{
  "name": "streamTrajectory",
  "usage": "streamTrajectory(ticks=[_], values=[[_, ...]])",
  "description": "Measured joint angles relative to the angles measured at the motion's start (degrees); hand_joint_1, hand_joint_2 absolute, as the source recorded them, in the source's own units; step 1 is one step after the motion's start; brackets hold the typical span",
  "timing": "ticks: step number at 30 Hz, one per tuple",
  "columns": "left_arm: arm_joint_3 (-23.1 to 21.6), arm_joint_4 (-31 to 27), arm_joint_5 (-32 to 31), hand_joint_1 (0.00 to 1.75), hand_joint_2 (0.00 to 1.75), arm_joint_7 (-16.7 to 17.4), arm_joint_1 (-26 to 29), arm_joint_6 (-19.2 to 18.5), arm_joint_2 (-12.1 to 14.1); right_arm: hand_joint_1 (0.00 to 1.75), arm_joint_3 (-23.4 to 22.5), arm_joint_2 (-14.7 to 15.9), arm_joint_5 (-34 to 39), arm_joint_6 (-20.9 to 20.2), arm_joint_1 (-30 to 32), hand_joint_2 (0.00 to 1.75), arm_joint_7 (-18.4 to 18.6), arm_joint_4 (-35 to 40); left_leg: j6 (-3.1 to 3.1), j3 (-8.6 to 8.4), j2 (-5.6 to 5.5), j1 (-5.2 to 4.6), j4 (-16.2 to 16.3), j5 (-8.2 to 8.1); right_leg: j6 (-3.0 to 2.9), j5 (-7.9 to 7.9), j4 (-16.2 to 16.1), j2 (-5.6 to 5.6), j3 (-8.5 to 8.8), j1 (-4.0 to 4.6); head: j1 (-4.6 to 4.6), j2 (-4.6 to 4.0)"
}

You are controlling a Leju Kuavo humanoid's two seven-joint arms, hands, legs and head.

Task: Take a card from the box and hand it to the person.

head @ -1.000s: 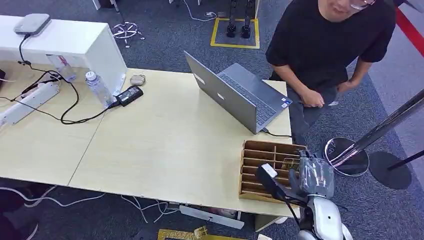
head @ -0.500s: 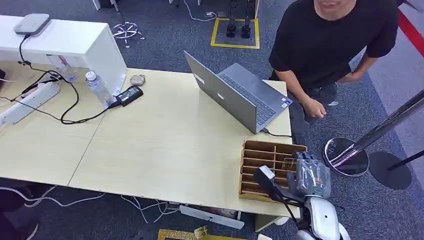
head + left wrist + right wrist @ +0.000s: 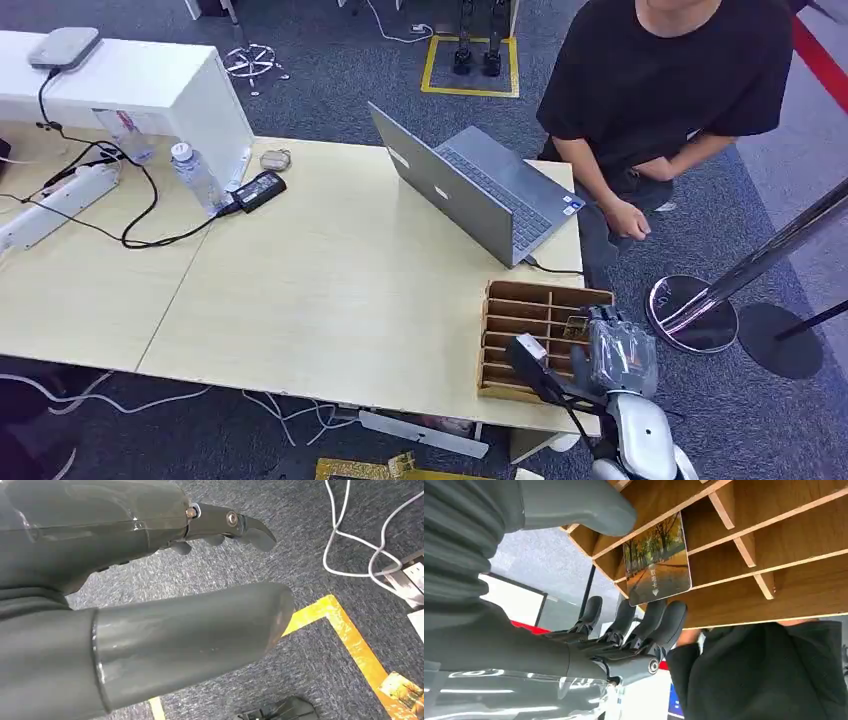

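Lowered slightly toward the slotted brown wooden box (image 3: 530, 330) was the right robot hand (image 3: 620, 350), fingers apart beside the autumn-tree picture card (image 3: 657, 557); nothing yet grasped; grasp judged imminent.

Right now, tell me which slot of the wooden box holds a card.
The slot by the right hand, on the wooden box's right side: the card, printed with autumn trees, stands in it; the other slots shown look empty.

My head camera looks down from high at the tabletop (image 3: 330, 290). My right wrist camera sits very close to the box (image 3: 774, 545), which both show. My left wrist camera faces the floor (image 3: 310, 540).
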State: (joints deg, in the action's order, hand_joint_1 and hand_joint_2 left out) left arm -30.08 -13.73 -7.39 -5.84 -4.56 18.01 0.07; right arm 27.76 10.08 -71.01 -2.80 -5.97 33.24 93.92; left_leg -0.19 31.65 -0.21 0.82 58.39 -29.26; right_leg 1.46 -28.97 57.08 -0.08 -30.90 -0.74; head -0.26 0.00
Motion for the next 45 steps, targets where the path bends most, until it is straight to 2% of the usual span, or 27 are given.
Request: streamTrajectory(ticks=[5,6,7,10,18,28,34,37,45], values=[[-0.1,0.0,0.0,0.00,0.00,0.0,0.0,0.1,0.0,0.91,0.5,0.0,0.0,0.0,-0.1,1.75,0.0,0.0,0.00,0.00,0.00,0.00,0.0,0.00,0.00,0.00,0.0,0.00,0.00,0.00,0.00,0.00],[-0.1,0.0,0.0,0.00,0.00,0.0,0.0,0.0,0.0,1.01,0.6,0.0,0.0,0.0,-0.1,1.75,0.0,0.0,0.00,0.00,0.00,0.00,0.0,0.00,0.00,0.00,0.0,0.00,0.00,0.00,0.00,0.00],[-0.1,0.0,0.0,0.00,0.00,0.0,0.0,0.0,0.0,1.31,0.6,0.0,0.0,0.0,-0.1,1.75,0.0,0.0,0.00,0.00,0.00,0.00,0.0,0.00,0.00,0.00,0.0,0.00,0.00,0.00,0.00,0.00],[-0.2,0.0,0.0,0.00,0.00,0.0,0.0,0.0,0.0,1.38,0.7,0.0,0.0,0.3,-0.2,1.75,0.0,0.0,0.00,0.00,0.00,0.00,0.0,0.00,0.00,0.00,0.0,0.00,0.00,0.00,0.00,0.00],[-0.5,0.0,0.0,0.00,0.00,-0.3,0.0,0.0,0.0,1.38,0.7,0.0,-1.7,2.3,-0.6,1.75,-0.2,0.0,0.00,0.00,0.00,0.00,0.0,0.00,0.00,0.00,0.0,0.00,0.00,0.00,0.00,0.00],[-0.5,0.0,0.0,0.00,0.00,-0.5,0.0,0.0,0.0,1.40,0.7,0.0,-2.5,2.9,-0.9,1.75,-0.3,0.0,0.00,0.00,0.00,0.00,0.0,0.00,0.00,0.00,0.0,0.00,0.00,0.00,0.00,0.00],[-0.5,0.0,0.0,0.00,0.00,-0.5,0.0,0.0,0.0,1.50,0.8,0.0,-2.6,3.0,-0.9,1.75,-0.3,0.0,0.00,0.00,0.00,0.00,0.0,0.00,0.00,0.00,0.0,0.00,0.00,0.00,0.00,0.00],[-0.5,0.0,0.2,0.00,0.00,-0.5,0.0,0.0,0.0,1.50,0.8,0.0,-2.6,3.0,-1.0,1.75,-0.3,0.1,0.00,0.00,0.00,0.00,0.0,0.00,0.00,0.00,0.0,0.00,0.00,0.00,0.00,0.00],[-0.5,0.0,0.6,0.00,0.00,-0.4,0.0,0.0,0.0,1.48,0.7,0.2,-3.1,2.4,-1.1,1.75,0.4,4.5,0.00,-0.01,0.00,0.00,0.0,0.00,0.00,0.00,0.0,0.01,0.00,0.00,0.00,0.00]])
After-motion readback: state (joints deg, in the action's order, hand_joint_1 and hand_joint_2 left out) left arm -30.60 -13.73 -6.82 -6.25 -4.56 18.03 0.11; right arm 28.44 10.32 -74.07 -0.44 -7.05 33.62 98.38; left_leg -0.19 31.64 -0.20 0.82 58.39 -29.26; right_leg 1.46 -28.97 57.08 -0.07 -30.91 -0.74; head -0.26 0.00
